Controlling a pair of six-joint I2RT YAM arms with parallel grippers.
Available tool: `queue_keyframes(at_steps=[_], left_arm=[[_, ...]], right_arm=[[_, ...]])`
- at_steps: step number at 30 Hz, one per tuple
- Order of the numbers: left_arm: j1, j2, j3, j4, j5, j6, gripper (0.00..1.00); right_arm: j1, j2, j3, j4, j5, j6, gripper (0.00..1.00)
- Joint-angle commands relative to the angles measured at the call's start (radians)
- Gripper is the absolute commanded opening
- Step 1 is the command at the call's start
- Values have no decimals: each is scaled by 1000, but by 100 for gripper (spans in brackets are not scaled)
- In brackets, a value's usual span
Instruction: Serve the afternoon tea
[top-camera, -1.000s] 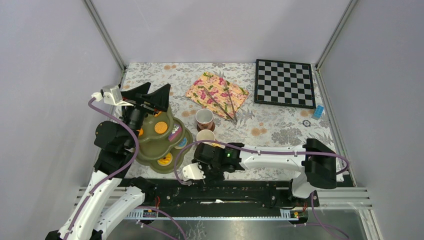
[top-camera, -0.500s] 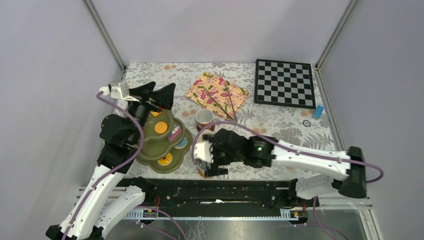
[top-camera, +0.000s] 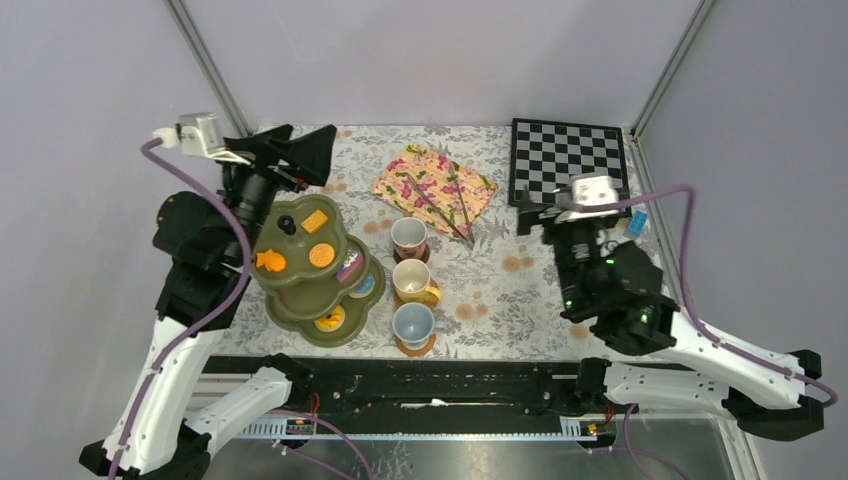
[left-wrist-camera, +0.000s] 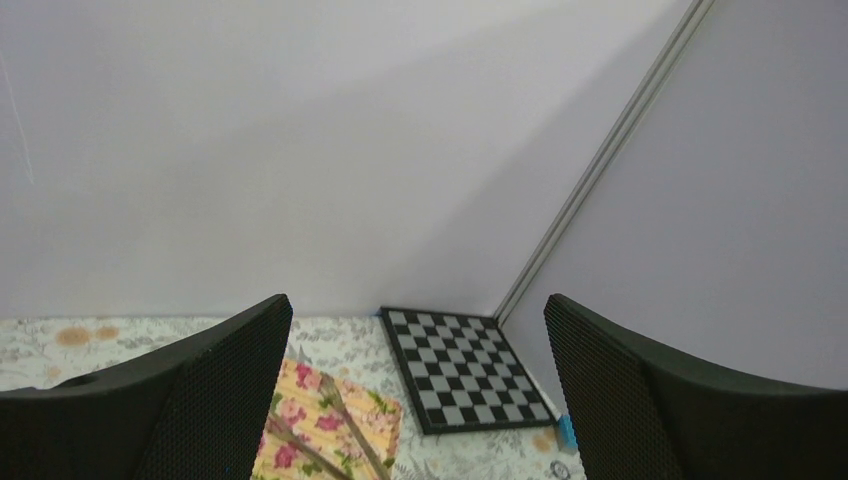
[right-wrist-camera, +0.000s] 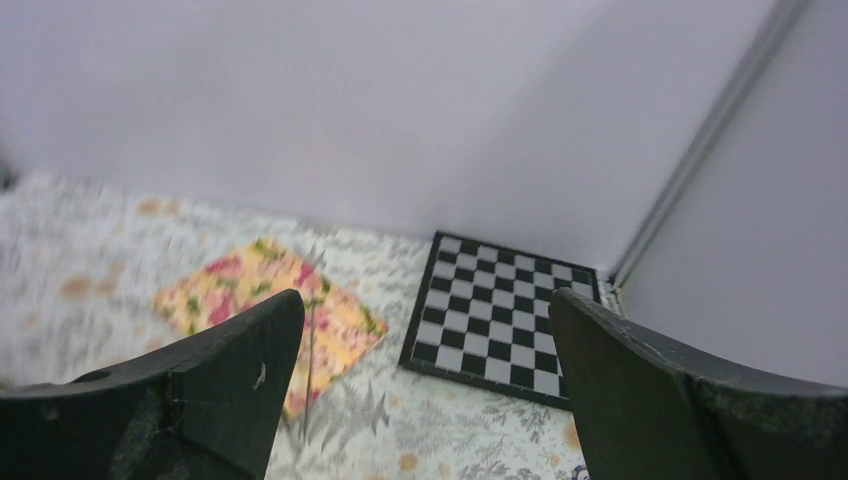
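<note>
overhead view of a floral tabletop (top-camera: 520, 290). three mugs stand in a line from back to front, just right of the olive-green three-tier stand (top-camera: 292, 300). the brownish-pink mug (top-camera: 409, 236) is furthest back, the yellow mug (top-camera: 411, 279) is in the middle and the pale blue mug (top-camera: 413, 323) is nearest. each sits on a round coaster (top-camera: 433, 297). toy pastries (top-camera: 320, 255) lie on the stand's tiers. half a second ago the right arm stretched across the near mugs and hid them. now it has swung away to the right, and the right claw (right-wrist-camera: 422, 300) is up near the chessboard (top-camera: 570, 165), fingers spread wide and empty. the left claw (left-wrist-camera: 417, 300), which hovered over the stand's top tier, has lifted toward the back-left corner. it is also wide open and holds nothing.
</note>
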Motion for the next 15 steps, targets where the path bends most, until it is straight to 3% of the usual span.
queue_keyframes(at_steps=[1, 15], left_arm=[[-3, -6, 108, -58, -76, 14, 99], [-3, -38, 194, -110, -232, 14, 99]], right_arm=[[1, -21, 15, 400, 199, -252, 100], [2, -106, 31, 510, 69, -333, 99]])
